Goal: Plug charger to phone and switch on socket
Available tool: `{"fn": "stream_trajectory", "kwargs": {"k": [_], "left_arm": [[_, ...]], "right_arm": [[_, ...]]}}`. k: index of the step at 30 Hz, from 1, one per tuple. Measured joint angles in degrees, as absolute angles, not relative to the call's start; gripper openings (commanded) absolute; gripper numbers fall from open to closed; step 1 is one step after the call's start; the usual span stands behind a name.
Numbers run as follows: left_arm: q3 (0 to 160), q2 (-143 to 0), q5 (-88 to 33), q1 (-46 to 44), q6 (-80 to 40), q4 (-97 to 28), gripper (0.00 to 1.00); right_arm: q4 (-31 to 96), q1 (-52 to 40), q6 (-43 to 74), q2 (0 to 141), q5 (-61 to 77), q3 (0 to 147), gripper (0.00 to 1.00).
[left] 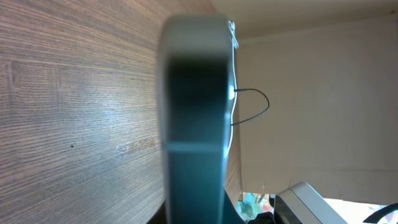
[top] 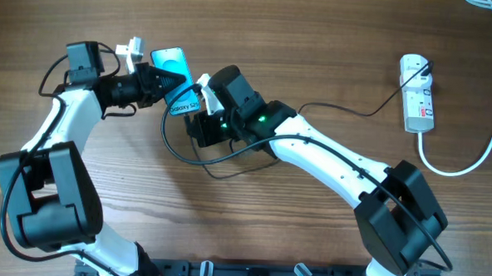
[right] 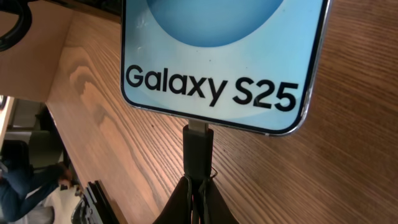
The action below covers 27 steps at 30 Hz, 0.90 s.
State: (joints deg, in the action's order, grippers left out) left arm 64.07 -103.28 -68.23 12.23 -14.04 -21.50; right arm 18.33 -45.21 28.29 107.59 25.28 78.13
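The right gripper (right: pixel 199 182) pinches the charger (right: pixel 198 144) by its plug, whose tip meets the port in the bottom edge of the phone (right: pixel 224 56); whether it is fully seated I cannot tell. The left gripper (top: pixel 157 79) is clamped on the phone, holding it tilted above the table (top: pixel 317 41). The socket (top: pixel 417 95) lies well apart at far right, untouched. Plugging looks nearly done; the switch is left to do
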Motion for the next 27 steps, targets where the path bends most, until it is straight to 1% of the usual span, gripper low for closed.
{"fn": "stream_trajectory", "kwargs": {"k": [7, 18, 19, 21, 25, 26, 27], "left_arm": [[65.0, -103.3, -69.0, 13.1, -14.0, -20.9, 0.04], [65.6, -103.3, -69.3, 13.1, -14.3, -20.7, 0.04], [65.6, -103.3, -69.3, 13.1, -14.0, -21.0, 0.04], [64.4, -103.3, -69.5, 11.9, -13.8, -22.4, 0.04], [63.7, -103.3, -70.0, 9.7, -13.6, -22.7, 0.04], [63.7, -103.3, -70.0, 9.7, -13.6, -22.7, 0.04], [63.7, -103.3, -70.0, 9.8, -13.6, -22.7, 0.04]], "right_arm": [[14.3, -45.2, 28.5, 107.6, 25.3, 77.4, 0.04], [13.7, -44.2, 28.5, 105.4, 25.3, 76.9, 0.04], [11.9, -44.0, 28.5, 105.3, 24.4, 76.9, 0.04], [8.2, -42.9, 28.5, 104.6, 22.8, 77.7, 0.04], [7.2, -41.1, 28.5, 102.0, 21.1, 78.6, 0.04], [7.2, -41.2, 28.4, 101.9, 20.9, 78.6, 0.08], [7.4, -41.2, 28.3, 101.9, 20.9, 78.6, 0.19]]}}
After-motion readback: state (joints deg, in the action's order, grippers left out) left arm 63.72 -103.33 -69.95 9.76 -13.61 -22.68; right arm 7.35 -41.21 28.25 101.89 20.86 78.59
